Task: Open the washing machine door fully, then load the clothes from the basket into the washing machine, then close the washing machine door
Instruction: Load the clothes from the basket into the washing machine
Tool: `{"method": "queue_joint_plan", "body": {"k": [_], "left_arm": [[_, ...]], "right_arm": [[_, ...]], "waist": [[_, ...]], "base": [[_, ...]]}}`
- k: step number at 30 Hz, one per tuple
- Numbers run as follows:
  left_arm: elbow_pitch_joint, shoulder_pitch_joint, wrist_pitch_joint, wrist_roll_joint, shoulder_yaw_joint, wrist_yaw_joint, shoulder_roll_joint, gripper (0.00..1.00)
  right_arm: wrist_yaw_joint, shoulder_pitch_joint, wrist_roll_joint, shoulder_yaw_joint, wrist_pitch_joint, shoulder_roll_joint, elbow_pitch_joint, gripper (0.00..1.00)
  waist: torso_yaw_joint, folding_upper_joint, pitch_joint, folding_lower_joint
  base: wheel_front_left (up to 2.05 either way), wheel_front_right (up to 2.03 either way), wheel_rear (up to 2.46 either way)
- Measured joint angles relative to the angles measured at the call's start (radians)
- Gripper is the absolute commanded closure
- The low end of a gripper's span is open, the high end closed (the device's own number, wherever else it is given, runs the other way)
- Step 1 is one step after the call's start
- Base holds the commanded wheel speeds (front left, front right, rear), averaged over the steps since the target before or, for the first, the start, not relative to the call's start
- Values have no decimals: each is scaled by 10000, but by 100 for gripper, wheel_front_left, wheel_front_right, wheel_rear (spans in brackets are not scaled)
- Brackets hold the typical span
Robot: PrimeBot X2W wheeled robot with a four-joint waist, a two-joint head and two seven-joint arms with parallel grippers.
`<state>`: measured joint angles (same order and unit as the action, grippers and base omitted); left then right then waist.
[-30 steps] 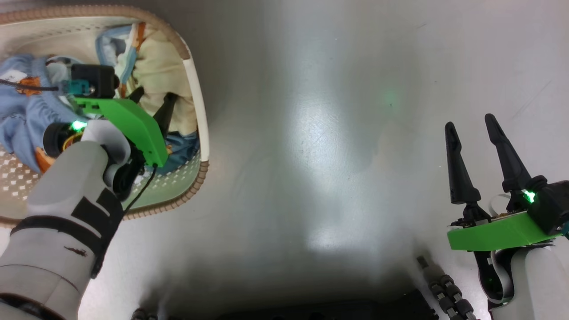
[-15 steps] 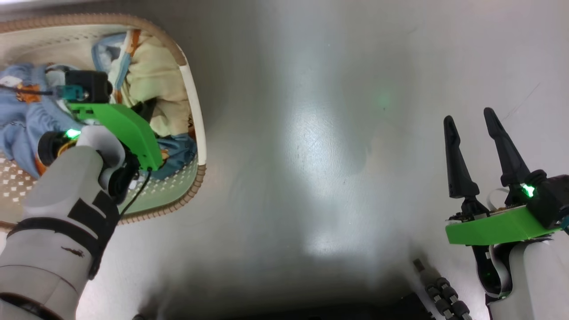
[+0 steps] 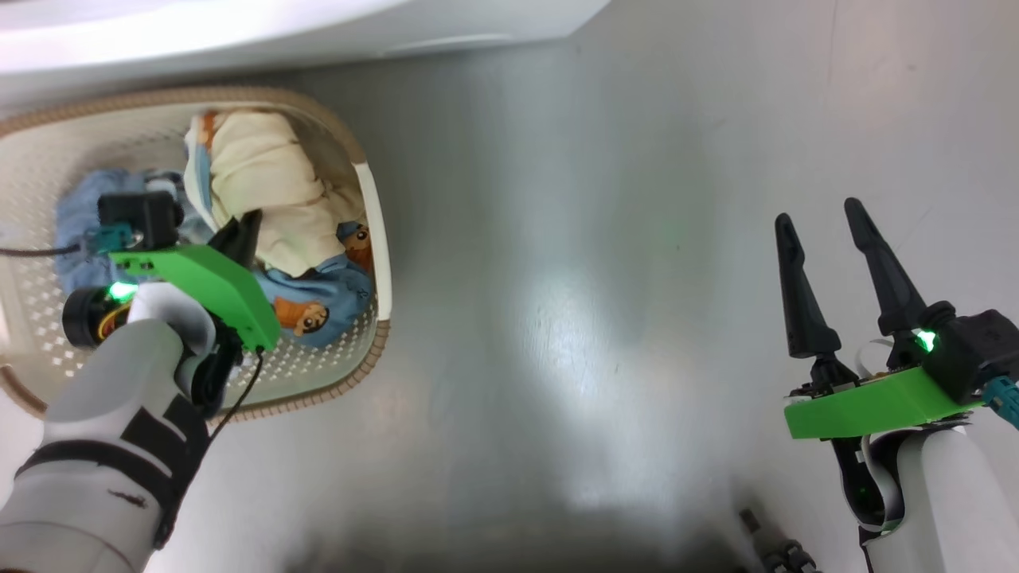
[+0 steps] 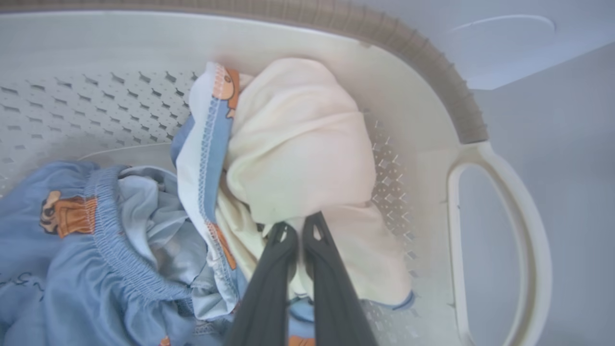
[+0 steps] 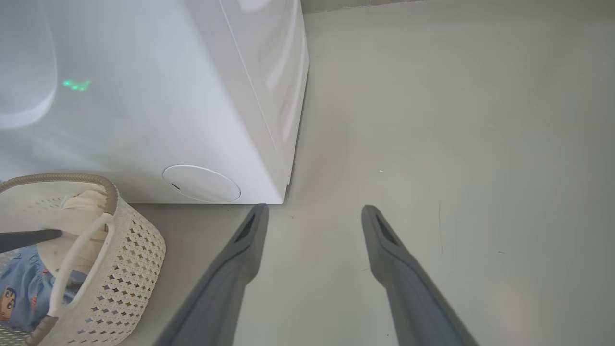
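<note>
Glossy grey floor lies under the robot. Nearest, the right gripper hangs over bare floor, fingers spread wide. Further on, the left gripper reaches into the basket, fingers pinched together on the cream garment, which lies beside and partly over the blue printed clothes. Beyond stands the white washing machine.

Head camera stares straight down at floor and basket, left wrist camera sits close inside that basket over the clothes, right wrist looks low toward washing machine and basket.
</note>
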<state>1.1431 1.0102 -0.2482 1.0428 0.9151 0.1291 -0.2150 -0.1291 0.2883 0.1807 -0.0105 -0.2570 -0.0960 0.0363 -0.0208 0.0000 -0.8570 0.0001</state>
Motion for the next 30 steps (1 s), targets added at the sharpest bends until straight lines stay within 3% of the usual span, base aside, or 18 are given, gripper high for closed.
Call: {"method": "queue_joint_plan", "body": {"k": [5,15,30], "left_arm": [[-859,-500,0,-456,-1047,-25,-293,100],[-3526,-3150,-44,-2796,-4065,-646,-506,100],[-7296,-6945,-69,-5827,-7572,-1003,257,100]], "right_arm": [[0,-1,67,167,0,-44,232,0],[0,-33,157,614,0,-90,825,0],[0,-895,422,945,0,-88,1434,0]], "waist": [[40,0,639,0],[86,0,2053,0],[87,0,4407,0]], "base": [[0,0,0],[0,0,0],[0,0,0]]}}
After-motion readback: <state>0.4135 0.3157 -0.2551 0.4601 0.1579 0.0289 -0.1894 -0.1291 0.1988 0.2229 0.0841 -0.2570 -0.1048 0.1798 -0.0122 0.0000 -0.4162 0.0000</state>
